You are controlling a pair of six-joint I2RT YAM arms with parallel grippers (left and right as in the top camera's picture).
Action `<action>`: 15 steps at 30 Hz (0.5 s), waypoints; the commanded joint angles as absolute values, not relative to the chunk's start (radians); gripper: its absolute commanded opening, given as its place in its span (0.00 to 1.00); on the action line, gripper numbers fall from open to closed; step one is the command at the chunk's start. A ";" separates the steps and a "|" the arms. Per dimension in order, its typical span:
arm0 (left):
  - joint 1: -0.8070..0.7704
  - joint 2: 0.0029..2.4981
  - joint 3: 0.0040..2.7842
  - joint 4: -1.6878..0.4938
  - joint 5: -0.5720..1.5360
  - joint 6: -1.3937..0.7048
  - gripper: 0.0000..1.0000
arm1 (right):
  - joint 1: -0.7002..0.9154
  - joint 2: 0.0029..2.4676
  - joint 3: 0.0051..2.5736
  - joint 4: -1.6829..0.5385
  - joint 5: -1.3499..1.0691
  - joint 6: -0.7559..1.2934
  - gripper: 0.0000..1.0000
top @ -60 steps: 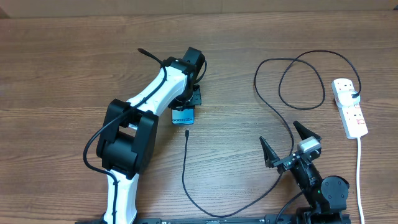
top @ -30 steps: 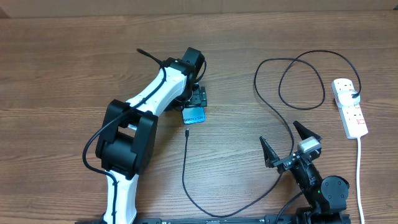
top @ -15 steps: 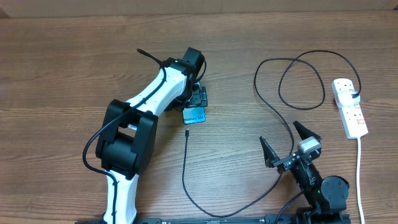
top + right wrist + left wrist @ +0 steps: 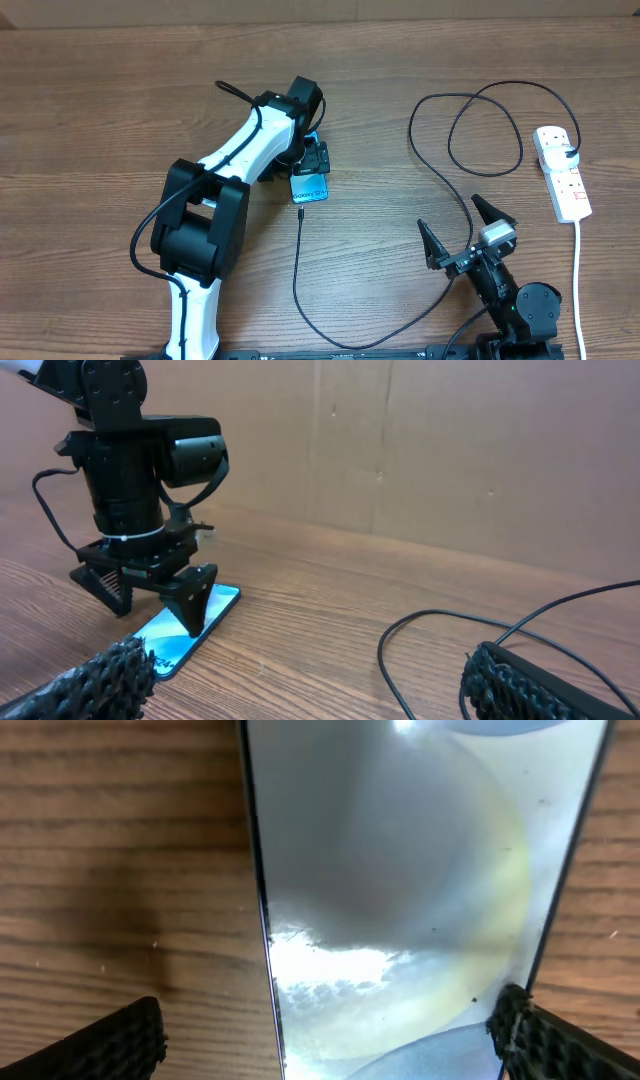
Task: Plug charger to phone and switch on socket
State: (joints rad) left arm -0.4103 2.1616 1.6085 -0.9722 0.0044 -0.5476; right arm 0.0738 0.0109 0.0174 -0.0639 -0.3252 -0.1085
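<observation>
Surface: wooden counter [image 4: 100, 120], cardboard wall behind | Count: one phone [image 4: 311, 187], centre frame, upper end hidden by left arm; one charger [image 4: 296, 270], tip just below phone, not inserted; one socket [image 4: 562, 185], right edge | Left pincer [image 4: 312, 160] released, straddling phone | Right pincer [image 4: 447, 210] released, empty, lower right.

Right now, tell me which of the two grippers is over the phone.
The left gripper: it stands open, astride the phone. The right gripper, also open, sits far off beside the black charger cable.

Left pincer [image 4: 150, 598] spread over phone [image 4: 186, 632]; charger [image 4: 440, 614] apart.
</observation>
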 commanded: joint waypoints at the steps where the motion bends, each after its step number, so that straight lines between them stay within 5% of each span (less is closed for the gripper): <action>1: -0.407 2.125 1.592 -0.958 0.000 -0.516 1.00 | 0.078 0.003 0.008 -0.058 -0.316 -0.109 1.00; 15: -0.398 2.047 1.593 -0.909 0.023 -0.445 1.00 | 0.078 0.003 0.008 -0.058 -0.316 -0.109 1.00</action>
State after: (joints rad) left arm -0.4095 2.1220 1.5970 -0.9257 0.0090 -0.4885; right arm 0.0738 0.0109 0.0174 -0.0635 -0.3248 -0.1085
